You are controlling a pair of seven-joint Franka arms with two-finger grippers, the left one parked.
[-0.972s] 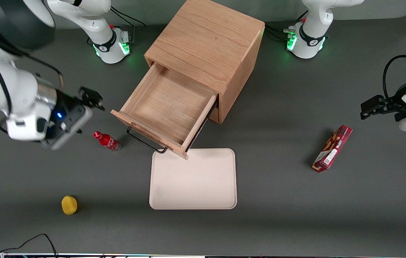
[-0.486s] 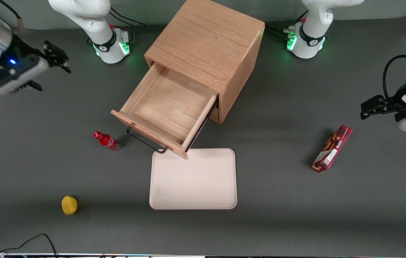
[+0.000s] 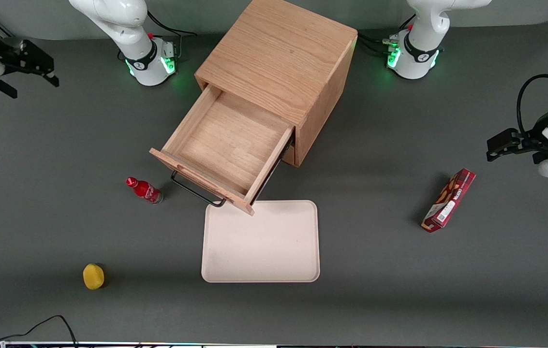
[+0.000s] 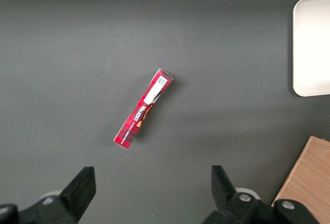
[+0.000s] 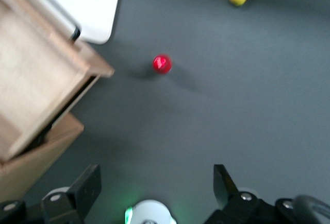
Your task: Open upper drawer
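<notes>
- Since the earlier frames, the gripper (image 3: 32, 60) had withdrawn from beside the red bottle (image 3: 144, 190) to the working arm's end of the table, farther from the front camera and well apart from the cabinet (image 3: 281, 60).
- Its fingers (image 5: 87, 185) stood wide apart, with nothing held between them.
- Upper drawer (image 3: 228, 142) stood pulled well out of the cabinet, unchanged across the frames, its plain wooden inside exposed and its black wire handle (image 3: 196, 192) facing the front camera.
- Cream tray (image 3: 261, 244) lay flat just in front of the drawer, with the drawer's front corner over its edge.
- Red bottle stood near the handle, toward the working arm's end.
- Yellow object (image 3: 93, 276) lay nearer the front camera than the bottle.
- Red box (image 3: 449, 200) lay toward the parked arm's end, well apart from the cabinet.
</notes>
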